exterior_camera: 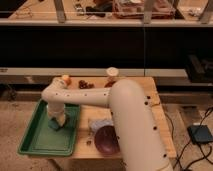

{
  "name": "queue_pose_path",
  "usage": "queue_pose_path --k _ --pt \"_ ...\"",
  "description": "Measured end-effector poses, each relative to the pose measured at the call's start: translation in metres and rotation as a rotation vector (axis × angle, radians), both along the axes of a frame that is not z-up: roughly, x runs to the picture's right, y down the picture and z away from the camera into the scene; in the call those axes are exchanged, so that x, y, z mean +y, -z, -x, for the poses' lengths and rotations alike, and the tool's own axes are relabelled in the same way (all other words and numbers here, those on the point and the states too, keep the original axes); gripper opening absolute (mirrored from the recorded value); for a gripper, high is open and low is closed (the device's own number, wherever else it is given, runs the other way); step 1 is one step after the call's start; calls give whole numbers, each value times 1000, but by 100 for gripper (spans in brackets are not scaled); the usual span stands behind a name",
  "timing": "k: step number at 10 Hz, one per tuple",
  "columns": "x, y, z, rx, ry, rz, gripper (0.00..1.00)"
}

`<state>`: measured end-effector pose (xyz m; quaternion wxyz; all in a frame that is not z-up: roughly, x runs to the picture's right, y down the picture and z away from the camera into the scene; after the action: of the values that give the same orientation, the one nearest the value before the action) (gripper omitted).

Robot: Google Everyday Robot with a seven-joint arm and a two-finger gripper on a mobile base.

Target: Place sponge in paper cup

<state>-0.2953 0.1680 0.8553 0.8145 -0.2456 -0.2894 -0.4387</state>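
Pincer (pixel 57 121) is down inside the green tray (pixel 35 142), over the tray's far right part, hanging from the white arm (pixel 127 120). The arm comes in from lower right, runs left across the counter (pixel 148 86), then bends down at the elbow above the tray.

Pincer is closing. The sponge (pixel 55 125) is right at its tip: a small teal block low against the tray floor, with the fingers closing on it. Can't tell if the sponge is lifted clear of the tray or touching it.

The paper cup (pixel 112 75) stands upright at the counter's far edge, about mid-width, well apart from the pincer and the sponge. Nothing visible in it from this angle. The sponge is in the tray, not the cup.

Other things on the counter:
- A purple bowl (pixel 106 140) at the near edge, just beside the arm and partly covered by it.
- A pale crumpled cloth (pixel 97 123) between the tray and the bowl.
- A small round orange-and-cream item (pixel 65 79) at the far left corner.
- A cluster of dark brown bits (pixel 85 84) just right of that item.

The tray takes up the counter's left side, with its near left corner past the counter's edge. A black box (pixel 201 134) with cables is on the floor to the right.
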Motion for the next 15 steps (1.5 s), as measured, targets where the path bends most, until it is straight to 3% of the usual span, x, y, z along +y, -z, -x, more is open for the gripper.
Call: queue_pose_path --k 2,5,6,7,9,10,15 --pt "-18 14 -1 -47 -13 -21 14" --pt "-73 58 -8 -104 -18 -58 14" --pt "-92 68 -13 -106 -19 -66 14" --pt "-124 80 -25 -99 -17 -78 14" --pt "-161 87 -42 -86 -6 -97 14" --pt "-169 89 -45 -85 -4 -101 14" --pt "-169 89 -44 -86 -1 -101 14"
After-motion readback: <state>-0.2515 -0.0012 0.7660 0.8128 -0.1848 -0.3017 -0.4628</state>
